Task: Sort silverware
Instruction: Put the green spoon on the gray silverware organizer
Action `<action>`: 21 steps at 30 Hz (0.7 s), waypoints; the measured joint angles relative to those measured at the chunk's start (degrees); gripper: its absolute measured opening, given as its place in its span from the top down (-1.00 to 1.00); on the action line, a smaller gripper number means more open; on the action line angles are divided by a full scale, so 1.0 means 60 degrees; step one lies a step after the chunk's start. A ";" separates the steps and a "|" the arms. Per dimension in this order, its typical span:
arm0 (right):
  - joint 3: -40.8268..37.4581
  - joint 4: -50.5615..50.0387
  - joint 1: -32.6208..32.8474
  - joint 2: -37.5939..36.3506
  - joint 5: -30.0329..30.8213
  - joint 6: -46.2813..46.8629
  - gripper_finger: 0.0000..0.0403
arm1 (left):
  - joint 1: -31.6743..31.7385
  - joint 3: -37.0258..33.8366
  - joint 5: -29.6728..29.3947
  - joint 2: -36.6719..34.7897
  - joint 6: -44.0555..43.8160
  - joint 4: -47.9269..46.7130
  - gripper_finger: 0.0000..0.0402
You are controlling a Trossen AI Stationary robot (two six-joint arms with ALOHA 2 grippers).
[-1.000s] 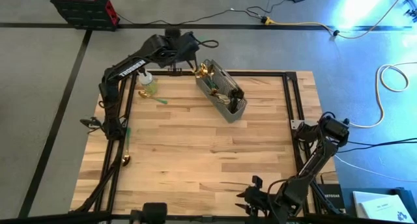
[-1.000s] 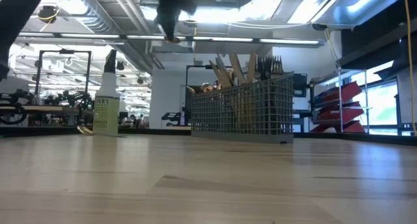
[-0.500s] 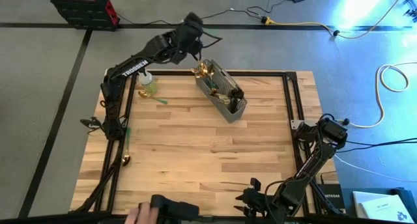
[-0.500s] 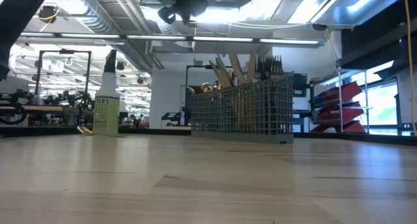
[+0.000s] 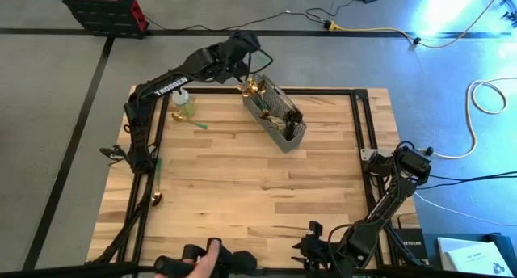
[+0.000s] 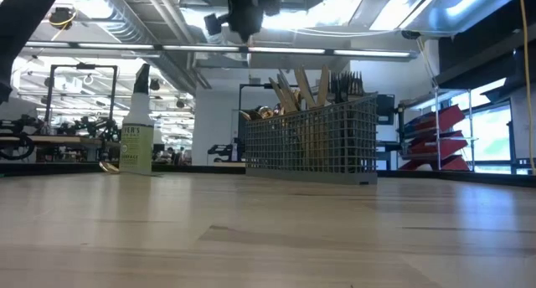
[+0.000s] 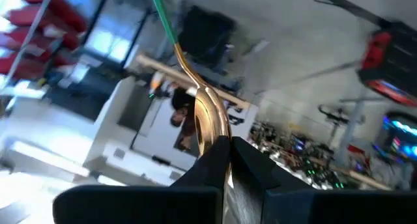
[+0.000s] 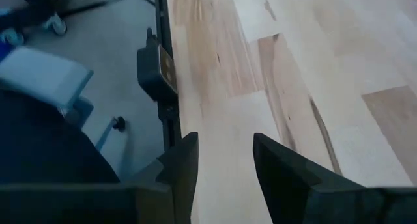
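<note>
My left gripper (image 5: 249, 50) hangs high over the table's far edge, just beyond the far end of the grey wire caddy (image 5: 276, 115), and is shut on a gold spoon with a green handle (image 7: 195, 87). In the low view it shows at the top (image 6: 245, 10). The caddy (image 6: 310, 144) stands on the table with several pieces of silverware upright in it. A green-handled piece (image 5: 199, 124) lies by the spray bottle, and a gold spoon (image 5: 157, 185) lies at the left edge. My right gripper (image 8: 225, 167) waits open at the near right corner (image 5: 311, 244). My left gripper pinches the spoon's gold bowl (image 7: 210, 123) between its two fingers. The fingers lie along the spoon, and its neck and green handle end (image 7: 159, 6) stick out ahead of them. The spoon is lifted well clear of the table.
A spray bottle with green liquid (image 5: 184, 105) stands at the far left, also seen in the low view (image 6: 136, 125). Black rails frame the table's left and right sides (image 5: 361, 124). A person's hand (image 5: 206, 260) shows at the near edge. Bare wood (image 5: 258, 189) lies between the caddy and the near edge.
My left gripper has gone up and away, from by the caddy's far end to beyond the table's far edge, and has rolled about its own axis, still shut on the spoon. A person's hand has come in at the near edge.
</note>
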 joint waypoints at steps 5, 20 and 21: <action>-0.0004 -0.0767 0.0004 -0.0002 -0.0252 -0.0057 0.35 | 0.0255 -0.0966 -0.0293 -0.0045 -0.0493 -0.0161 1.00; -0.0007 -0.1595 0.0954 -0.0004 0.1347 -0.0248 0.35 | 0.0453 -0.1465 -0.0472 -0.0817 -0.1255 -0.1645 1.00; -0.0007 -0.1624 0.0954 -0.0004 0.1353 -0.0246 0.35 | 0.0479 -0.1459 -0.0437 -0.0913 -0.1369 -0.1972 1.00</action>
